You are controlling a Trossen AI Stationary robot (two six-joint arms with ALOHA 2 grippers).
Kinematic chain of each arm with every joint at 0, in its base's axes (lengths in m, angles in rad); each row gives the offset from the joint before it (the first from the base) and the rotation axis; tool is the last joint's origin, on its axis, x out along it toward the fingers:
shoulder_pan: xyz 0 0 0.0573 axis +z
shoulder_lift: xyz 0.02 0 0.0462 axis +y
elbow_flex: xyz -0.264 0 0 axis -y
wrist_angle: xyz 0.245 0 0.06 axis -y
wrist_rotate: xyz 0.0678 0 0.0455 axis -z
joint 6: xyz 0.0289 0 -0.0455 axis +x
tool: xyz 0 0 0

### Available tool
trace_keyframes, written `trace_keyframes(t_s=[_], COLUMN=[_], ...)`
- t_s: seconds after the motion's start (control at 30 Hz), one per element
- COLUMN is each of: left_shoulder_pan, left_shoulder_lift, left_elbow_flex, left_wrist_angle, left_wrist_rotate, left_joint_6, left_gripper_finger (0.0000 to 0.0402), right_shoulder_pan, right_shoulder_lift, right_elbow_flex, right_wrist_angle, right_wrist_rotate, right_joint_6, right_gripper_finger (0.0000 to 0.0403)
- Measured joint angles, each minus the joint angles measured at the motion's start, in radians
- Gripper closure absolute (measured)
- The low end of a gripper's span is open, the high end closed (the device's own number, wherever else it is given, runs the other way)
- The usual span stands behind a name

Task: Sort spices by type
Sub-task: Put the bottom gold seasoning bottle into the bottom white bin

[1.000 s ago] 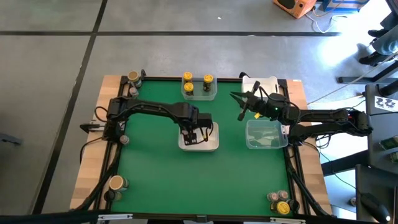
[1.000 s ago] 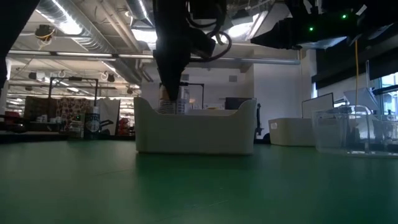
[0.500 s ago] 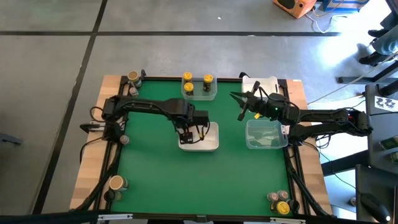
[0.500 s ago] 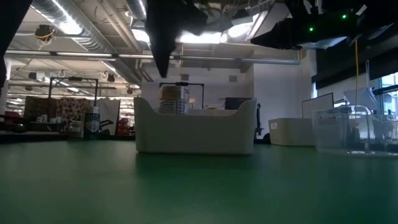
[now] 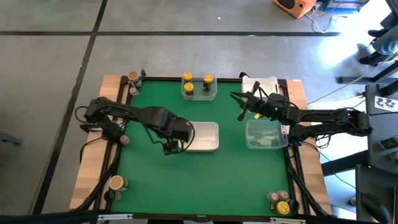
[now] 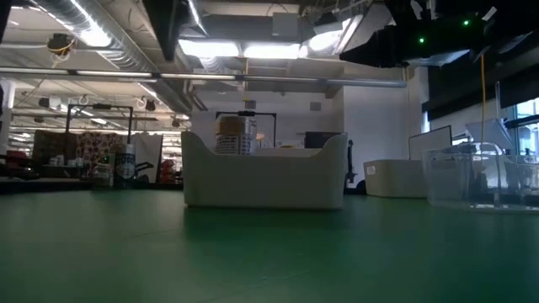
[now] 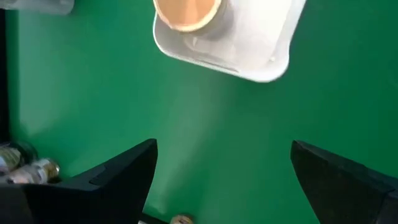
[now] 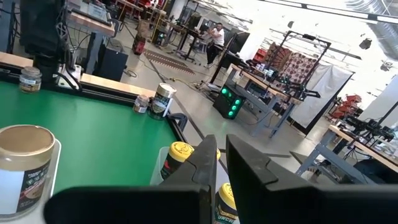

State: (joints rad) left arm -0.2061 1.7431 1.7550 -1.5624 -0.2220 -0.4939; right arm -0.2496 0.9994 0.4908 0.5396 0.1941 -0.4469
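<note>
The left pincer (image 5: 172,148) is held wide open and empty over the green desk (image 5: 186,180), just beside the white tub (image 5: 208,138) where a tan-capped spice jar (image 7: 186,14) stands.

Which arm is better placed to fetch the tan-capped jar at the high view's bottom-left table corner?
Left. The left gripper, open and empty beside the white tub, is on that jar's side; the right gripper hovers across the table.
</note>
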Motion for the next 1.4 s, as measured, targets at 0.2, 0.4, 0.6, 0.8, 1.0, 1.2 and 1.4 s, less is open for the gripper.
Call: trace_keyframes(t_s=[0.2,0.4,0.6,0.8,1.0,1.2,1.4], left_shoulder_pan=[-0.082,-0.172,-0.291,-0.388,-0.455,-0.504,-0.564], left_shoulder_lift=[-0.051,-0.077,-0.087,-0.087,-0.087,-0.087,-0.087], left_elbow_flex=[-0.062,-0.100,-0.121,-0.130,-0.130,-0.130,-0.130], left_wrist_angle=[0.000,-0.005,-0.008,-0.009,-0.009,-0.008,-0.008], left_wrist_rotate=[-0.030,-0.020,0.020,0.049,0.066,0.103,0.159], left_joint_6=[-0.134,-0.303,-0.507,-0.671,-0.798,-0.910,-1.051], left_gripper_finger=[0.0050,0.0050,0.0050,0.0050,0.0050,0.0050,0.0050], right_shoulder_pan=[0.000,0.000,0.000,0.000,0.000,0.000,0.000], right_shoulder_lift=[0.000,0.000,0.000,0.000,0.000,0.000,0.000], right_elbow_flex=[0.000,0.000,0.000,0.000,0.000,0.000,0.000], right_wrist_angle=[0.012,0.015,0.008,0.005,0.007,0.003,0.003], right_wrist_rotate=[0.000,0.000,-0.001,-0.003,-0.003,-0.003,-0.003], right_joint_6=[-0.003,-0.002,0.019,0.037,0.057,0.063,0.081], right_gripper_finger=[0.0364,0.0364,0.0364,0.0364,0.0364,0.0364,0.0364])
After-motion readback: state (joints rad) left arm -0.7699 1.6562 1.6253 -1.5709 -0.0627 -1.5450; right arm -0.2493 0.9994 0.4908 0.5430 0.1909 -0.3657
